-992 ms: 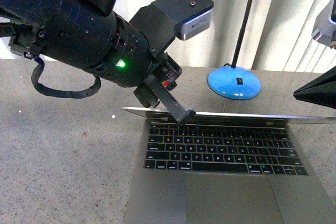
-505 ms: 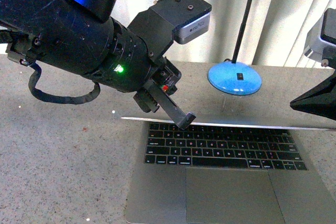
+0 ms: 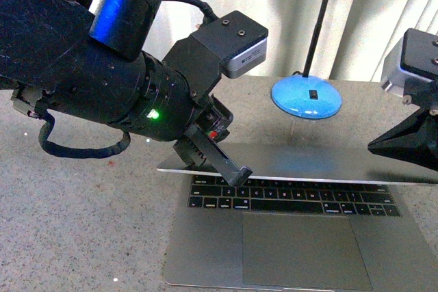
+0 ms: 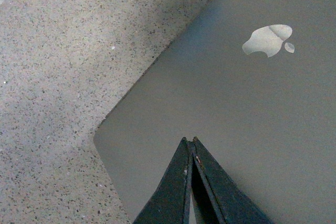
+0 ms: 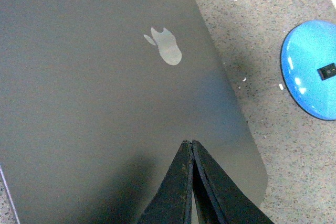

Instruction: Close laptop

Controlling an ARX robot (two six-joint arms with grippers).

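One laptop [image 3: 198, 251] is sitting on one worktop [image 3: 82, 223]. It is showing one trackpad [image 3: 304, 251] and, in the wrist views, one apple logo [image 4: 268, 40] on its lid. Two arms are reaching in, so two pincers are showing: one left pincer [image 3: 241, 174] and one right pincer [image 3: 373, 147]. Each is carrying two fingers [image 4: 170, 198], making four in all. One green light [image 3: 153, 115] is glowing on the left arm. One blue lamp base [image 3: 306, 98] is standing behind the laptop, carrying one black switch [image 3: 313, 94] and one black pole [image 3: 320, 25].
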